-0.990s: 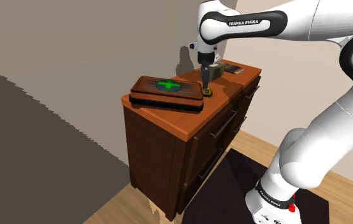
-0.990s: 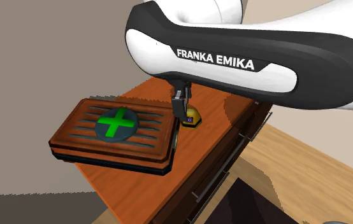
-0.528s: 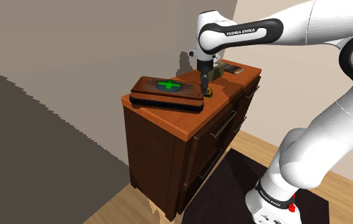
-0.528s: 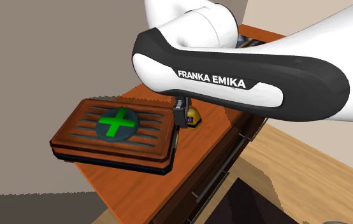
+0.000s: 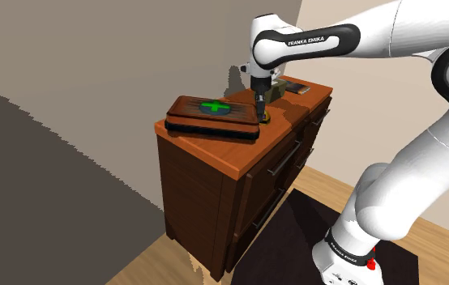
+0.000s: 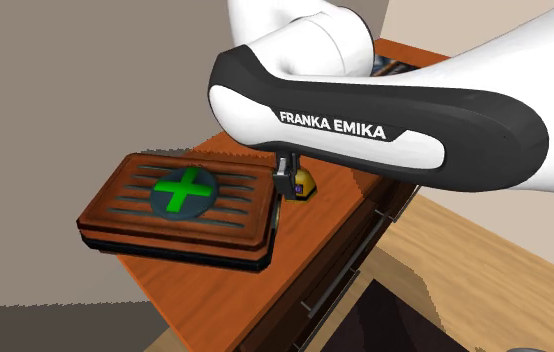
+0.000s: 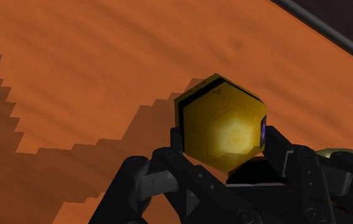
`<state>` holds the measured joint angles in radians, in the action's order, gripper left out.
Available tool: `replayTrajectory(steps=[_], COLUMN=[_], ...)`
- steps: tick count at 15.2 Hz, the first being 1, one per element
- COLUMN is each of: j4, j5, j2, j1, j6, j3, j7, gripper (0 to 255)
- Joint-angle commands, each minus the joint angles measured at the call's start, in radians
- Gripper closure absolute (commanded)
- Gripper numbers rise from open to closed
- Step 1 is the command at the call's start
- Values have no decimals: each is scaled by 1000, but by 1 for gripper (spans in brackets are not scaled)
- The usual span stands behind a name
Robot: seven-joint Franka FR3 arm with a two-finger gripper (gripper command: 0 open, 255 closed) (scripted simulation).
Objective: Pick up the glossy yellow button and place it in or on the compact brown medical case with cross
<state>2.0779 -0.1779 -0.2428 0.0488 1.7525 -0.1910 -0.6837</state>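
Note:
The glossy yellow button is a six-sided knob standing on the orange-brown cabinet top. My gripper is shut on it, one black finger pressed against each side. In the shoulder view the gripper points straight down at the button, just off the right end of the brown medical case with its green cross. In the second exterior view the button shows beside the case, partly hidden behind a finger.
The case and button rest on a wooden cabinet with drawers. A dark olive object and a flat dark item lie behind the gripper. A black mat covers the floor by the stand.
The fingers have closed onto the button. The arm came down a little a second ago and has held still since; the case and button have not moved.

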Motion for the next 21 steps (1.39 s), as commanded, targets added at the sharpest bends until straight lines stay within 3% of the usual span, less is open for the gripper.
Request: replayTrajectory(steps=[1,8,21], j4=[0,1,-179], j5=[0,0,6], j2=[1,1,6], j1=[0,0,4], j6=[0,1,-172], j3=[0,0,7], j7=[0,0,-21], gripper=[255,255,255])
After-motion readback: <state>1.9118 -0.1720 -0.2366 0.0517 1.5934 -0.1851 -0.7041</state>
